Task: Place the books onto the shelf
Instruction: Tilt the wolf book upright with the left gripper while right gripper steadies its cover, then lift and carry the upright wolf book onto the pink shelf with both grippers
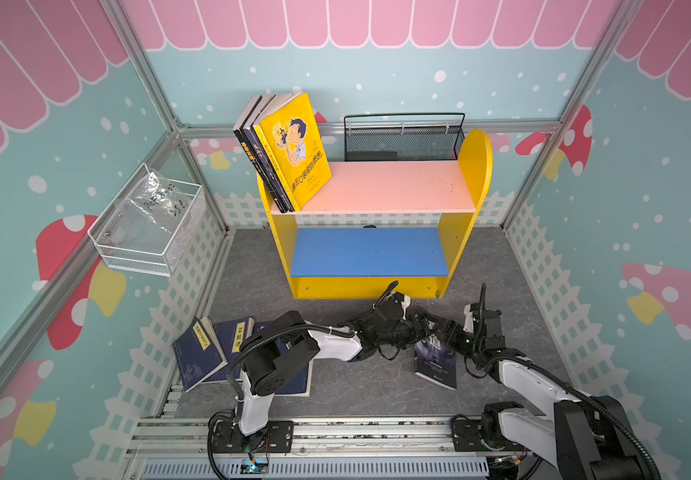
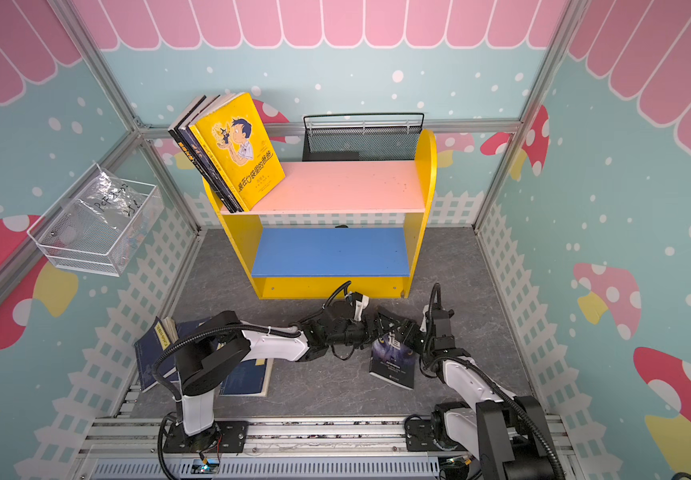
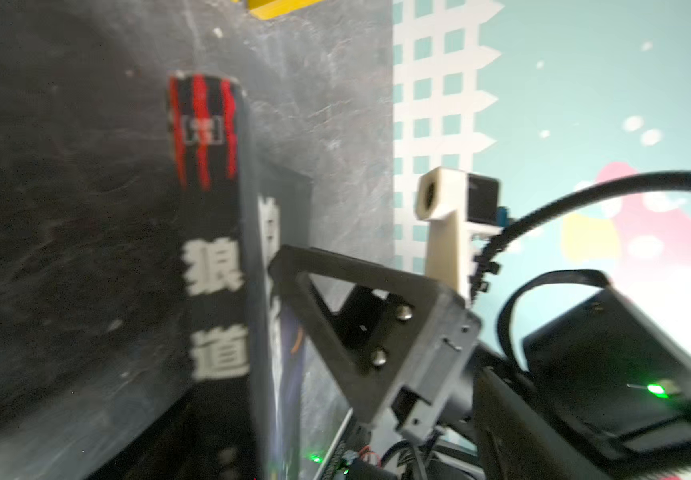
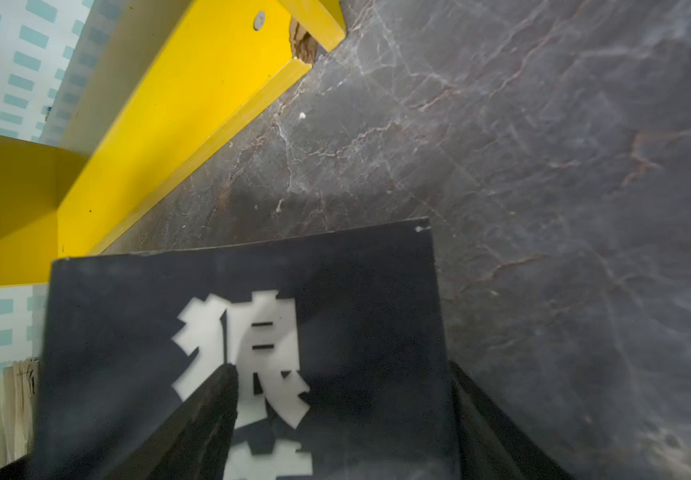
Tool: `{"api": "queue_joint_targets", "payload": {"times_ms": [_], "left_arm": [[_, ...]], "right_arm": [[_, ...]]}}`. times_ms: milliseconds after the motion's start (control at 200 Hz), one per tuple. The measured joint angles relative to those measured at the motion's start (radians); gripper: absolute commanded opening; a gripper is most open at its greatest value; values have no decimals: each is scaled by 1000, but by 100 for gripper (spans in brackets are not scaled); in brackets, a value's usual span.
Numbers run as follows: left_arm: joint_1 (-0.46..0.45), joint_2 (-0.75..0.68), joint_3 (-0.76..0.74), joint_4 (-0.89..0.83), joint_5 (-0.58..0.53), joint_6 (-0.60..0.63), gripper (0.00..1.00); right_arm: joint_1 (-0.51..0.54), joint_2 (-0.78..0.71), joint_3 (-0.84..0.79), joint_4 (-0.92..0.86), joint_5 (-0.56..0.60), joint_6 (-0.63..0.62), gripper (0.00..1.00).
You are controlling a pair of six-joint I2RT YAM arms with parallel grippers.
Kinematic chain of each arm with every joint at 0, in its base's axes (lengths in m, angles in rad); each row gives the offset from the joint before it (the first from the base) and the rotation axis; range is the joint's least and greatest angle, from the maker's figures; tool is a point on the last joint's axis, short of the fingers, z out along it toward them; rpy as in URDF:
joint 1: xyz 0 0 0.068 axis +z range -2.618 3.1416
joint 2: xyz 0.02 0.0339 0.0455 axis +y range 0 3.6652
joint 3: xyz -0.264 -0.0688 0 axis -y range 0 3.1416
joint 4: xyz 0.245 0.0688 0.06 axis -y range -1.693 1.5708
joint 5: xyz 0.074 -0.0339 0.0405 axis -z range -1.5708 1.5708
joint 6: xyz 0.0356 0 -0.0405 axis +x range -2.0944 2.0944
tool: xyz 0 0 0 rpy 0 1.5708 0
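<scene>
At the end of the pink upper board nearest the left arm's side, on the small wooden shelf with yellow round-topped sides (image 1: pixel 398 187), about four paperbacks (image 1: pixel 290 153) lean together. The yellow cartoon cover is the outermost of them.

Just in front of the shelf's yellow base, on the grey marbled table (image 1: pixel 356 390), both arms meet over a dark bluish paperback with large white characters (image 1: pixel 437 368). This book seems tilted: its end away from the shelf rests on the table and its other end is under the two tools. The right tool (image 1: pixel 431 323) straddles it. In the right wrist view one finger (image 4: pixel 206 419) lies across the cover and the other shows beyond the book's side edge; whether they press it I cannot tell. The left tool (image 1: pixel 412 328) is close by the spine, and it is spread wide.

Well apart from the shelf, near the left arm's base, navy paperbacks with yellow labels (image 1: pixel 198 353) lie overlapping, partly under that arm.
</scene>
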Motion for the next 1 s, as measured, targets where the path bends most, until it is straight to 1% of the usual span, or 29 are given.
{"api": "queue_joint_targets", "payload": {"times_ms": [70,125,265,495,735,891,971,1001], "left_arm": [[3,-2,0,19,1,-14,90],[4,-9,0,9,0,-19,87],[4,-34,1,-93,-4,-11,80],[-3,-41,32,-304,-34,37,56],[-16,-41,67,-439,-84,90,24],[-19,-41,111,-503,-100,125,9],[-22,-47,124,-535,-109,150,5],[-24,-52,124,-546,-118,157,1]], "right_arm": [[0,13,0,23,-8,8,77],[0,15,0,31,-12,13,77],[0,13,0,33,-18,20,77],[7,12,0,29,-34,23,77],[7,13,0,29,-35,23,77],[7,16,9,22,-43,23,78],[7,9,24,-19,-46,20,80],[8,0,34,-50,-48,16,81]]}}
